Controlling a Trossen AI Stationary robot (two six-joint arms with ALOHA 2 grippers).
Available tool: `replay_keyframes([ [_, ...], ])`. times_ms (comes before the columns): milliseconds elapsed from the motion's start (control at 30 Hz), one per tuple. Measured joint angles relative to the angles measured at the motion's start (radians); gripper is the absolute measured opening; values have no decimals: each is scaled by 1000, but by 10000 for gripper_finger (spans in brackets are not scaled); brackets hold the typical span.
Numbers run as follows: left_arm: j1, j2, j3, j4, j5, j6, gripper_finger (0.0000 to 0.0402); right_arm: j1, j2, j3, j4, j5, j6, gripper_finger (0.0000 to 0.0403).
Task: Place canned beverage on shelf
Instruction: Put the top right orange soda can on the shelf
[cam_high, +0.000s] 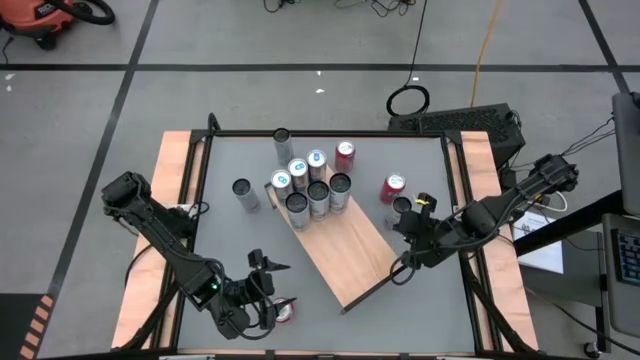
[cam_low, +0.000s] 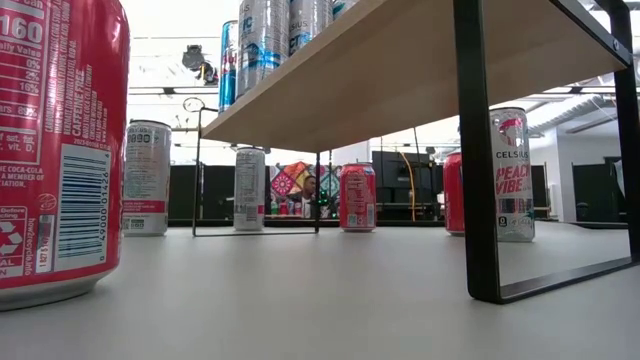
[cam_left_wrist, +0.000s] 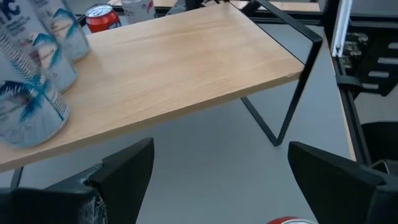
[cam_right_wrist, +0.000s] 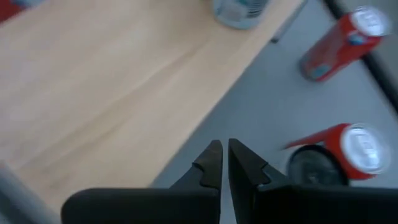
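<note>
The shelf (cam_high: 345, 250) lies slantwise at the middle of the grey counter (cam_high: 420, 310), its bare end toward five o'clock and its far end, toward eleven o'clock, carrying a cluster of silver-and-blue cans (cam_high: 307, 188). A red can (cam_high: 286, 311) stands on the counter near the front edge, at about seven o'clock from the shelf — it fills the near left of the low view. The left gripper (cam_high: 272, 305) hovers right at this can, fingers (cam_left_wrist: 127, 171) spread wide with nothing between them; the can's red rim just shows under them in the left wrist view. The right gripper (cam_high: 400, 268) sits at the shelf's three o'clock edge, its fingers (cam_right_wrist: 210, 163) drawn almost together and empty. More cans stand loose on the counter — red ones (cam_high: 392, 188) at two o'clock, a grey one (cam_high: 243, 192) at ten o'clock.
</note>
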Motion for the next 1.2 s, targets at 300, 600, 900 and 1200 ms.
replay_keyframes([
  [300, 11, 0, 0, 0, -61, -7, 368, 5, -1, -106, 140, 221, -22, 0],
  [600, 37, 0, 0, -12, -71, 2, 368, 6, 1, -207, 382, 217, -10, 0],
  [900, 35, 0, 0, -26, -80, 0, 368, 2, -1, -119, 431, 214, -139, 0],
  [1200, 37, 24, 0, -22, -124, -6, 368, -97, -1, 27, -11, 110, 0, 14],
])
